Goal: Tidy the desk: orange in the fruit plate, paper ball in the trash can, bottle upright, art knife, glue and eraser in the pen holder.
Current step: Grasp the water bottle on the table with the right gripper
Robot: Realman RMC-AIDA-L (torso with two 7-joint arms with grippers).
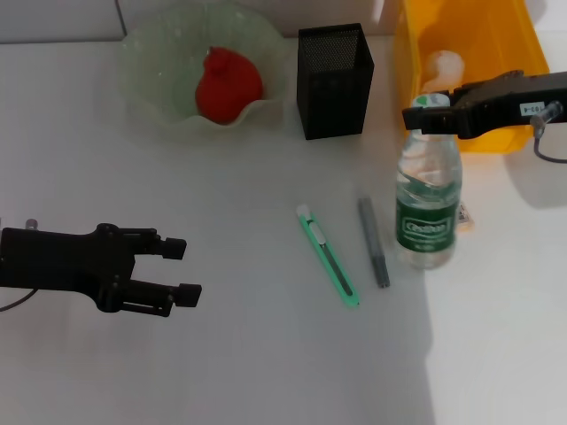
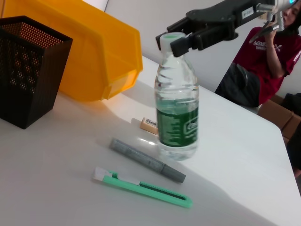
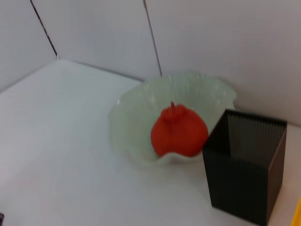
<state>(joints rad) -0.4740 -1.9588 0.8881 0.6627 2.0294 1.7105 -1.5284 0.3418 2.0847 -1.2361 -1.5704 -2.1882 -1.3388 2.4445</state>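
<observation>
The left hand (image 1: 182,270), black and two-fingered, hovers over the white tabletop (image 1: 239,354) at about 8 o'clock in the head view, its fingers spread wide and holding nothing. At 11 o'clock sits the pale green ruffled glass fruit plate (image 1: 155,75) with the red-orange fruit (image 1: 228,84) inside it. Just beside it, toward 12 o'clock, stands the black mesh square pen holder (image 1: 334,80). Near the centre lie the green plastic art knife (image 1: 330,256) and, just beside it, the grey glue stick (image 1: 373,241), both flat. At 3 o'clock the clear plastic water bottle with a green label (image 1: 428,208) stands upright, a small tan eraser (image 2: 149,125) near its base. The right hand (image 1: 430,115) sits at the bottle's green cap; whether it grips the cap I cannot tell. Behind is the yellow plastic bin (image 1: 469,35) at 1 o'clock, a pale crumpled paper ball (image 1: 443,64) in it.
</observation>
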